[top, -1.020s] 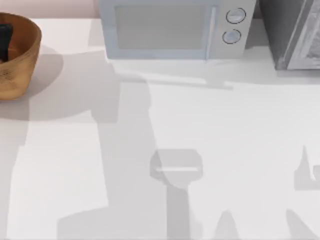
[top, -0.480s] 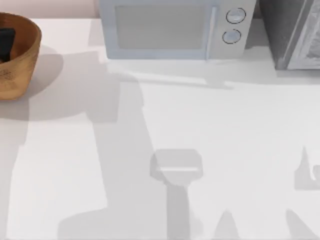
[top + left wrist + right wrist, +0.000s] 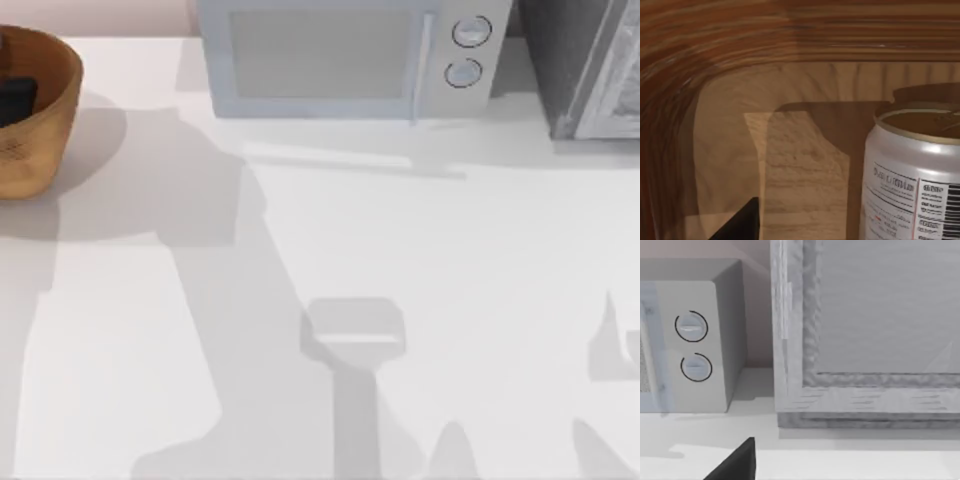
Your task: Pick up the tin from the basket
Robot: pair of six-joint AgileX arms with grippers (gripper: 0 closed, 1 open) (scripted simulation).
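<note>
Silver-sided and gold-topped, the tin (image 3: 912, 175) stands upright on the wooden floor of the basket (image 3: 730, 65), seen at close range from the left wrist view. Its long axis runs vertically, the dull gold top facing up and the printed label, with small text and part of a barcode, turned toward the camera. A dark fingertip (image 3: 740, 224) of the left gripper juts into the near edge of that view, on the basket floor side and apart from the tin; whether the jaws are open or closed cannot be told from this glimpse. Behind the tin, the basket's ridged brown-orange wall curves round, and a shadow falls across the floor.

From the top view, the basket (image 3: 45, 130) sits at the far left of the white table (image 3: 420, 300), cut by the picture's edge. A dark shape inside it, possibly part of the left gripper (image 3: 18, 98), lies within the rim. A pale microwave (image 3: 345, 55) with two round dials stands along the back of the table, and a grey cabinet (image 3: 585, 65) fills the back right corner.

In the right wrist view, a dark fingertip (image 3: 735, 462) of the right gripper shows low over the table, facing the microwave (image 3: 695, 340) and cabinet (image 3: 865, 330); its jaws cannot be judged either.
</note>
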